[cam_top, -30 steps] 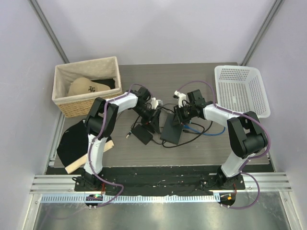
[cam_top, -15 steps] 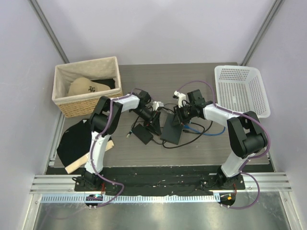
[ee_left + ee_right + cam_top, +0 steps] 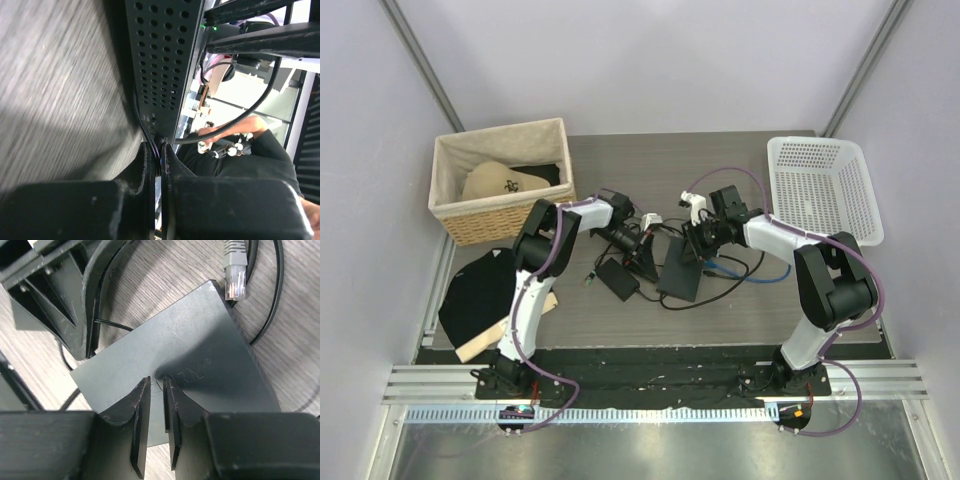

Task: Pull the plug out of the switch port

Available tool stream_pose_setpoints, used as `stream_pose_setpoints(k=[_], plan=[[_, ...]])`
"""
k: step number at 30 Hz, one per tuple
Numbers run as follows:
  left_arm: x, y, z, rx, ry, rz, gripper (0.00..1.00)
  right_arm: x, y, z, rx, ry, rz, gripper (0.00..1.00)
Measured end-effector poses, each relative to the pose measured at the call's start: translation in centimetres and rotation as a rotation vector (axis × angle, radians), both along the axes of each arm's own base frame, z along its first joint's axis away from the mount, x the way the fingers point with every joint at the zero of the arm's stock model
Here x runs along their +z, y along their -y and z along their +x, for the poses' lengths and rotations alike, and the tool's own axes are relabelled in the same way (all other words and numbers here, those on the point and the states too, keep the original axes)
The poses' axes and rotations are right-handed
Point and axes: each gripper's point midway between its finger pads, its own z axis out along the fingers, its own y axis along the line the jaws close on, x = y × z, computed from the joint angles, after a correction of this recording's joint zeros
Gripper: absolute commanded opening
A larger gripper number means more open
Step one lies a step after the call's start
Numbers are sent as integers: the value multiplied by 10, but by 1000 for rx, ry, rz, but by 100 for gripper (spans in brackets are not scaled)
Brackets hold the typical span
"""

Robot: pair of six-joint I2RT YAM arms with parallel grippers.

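Observation:
The flat black switch [image 3: 678, 276] lies mid-table. My left gripper [image 3: 642, 248] is at its left edge, jaws shut on a thin black cord [image 3: 146, 131] that runs along the switch's perforated side [image 3: 160, 60]. My right gripper [image 3: 157, 382] stands on the switch's top face [image 3: 200, 355], jaws a narrow gap apart with nothing between them. The blue cable [image 3: 730, 268] curls right of the switch. A clear connector with a grey boot [image 3: 235, 270] lies on the table with its tip by the switch's corner, outside any socket. I cannot see the switch port itself.
A black adapter brick [image 3: 617, 279] sits left of the switch amid black cords. A wicker basket [image 3: 500, 190] stands at back left and a white plastic basket [image 3: 825, 185] at back right. A black cloth [image 3: 475, 300] lies on a wooden board at front left.
My left gripper has slid along the switch's left edge and its jaws have closed on the cord. The right arm has not moved; the switch has shifted slightly right.

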Motion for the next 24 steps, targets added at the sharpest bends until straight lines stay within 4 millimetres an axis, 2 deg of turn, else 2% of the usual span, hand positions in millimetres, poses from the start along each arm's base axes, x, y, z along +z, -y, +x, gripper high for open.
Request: stream_pose_setpoints(k=[4,9,11,24], plan=[[1,3,1,-3,-10,-31,0,4,-4,-6,102,103,-81,25],[1,12,6,11,-4,-52,0,5,-20,-53,327,186,-157,24],[-1,15,8,13,0,-58,0,-2,-20,-62,369,186,-186,24],[-2,25,22,4,0,-96,0,-5,-17,-51,413,258,-230,19]])
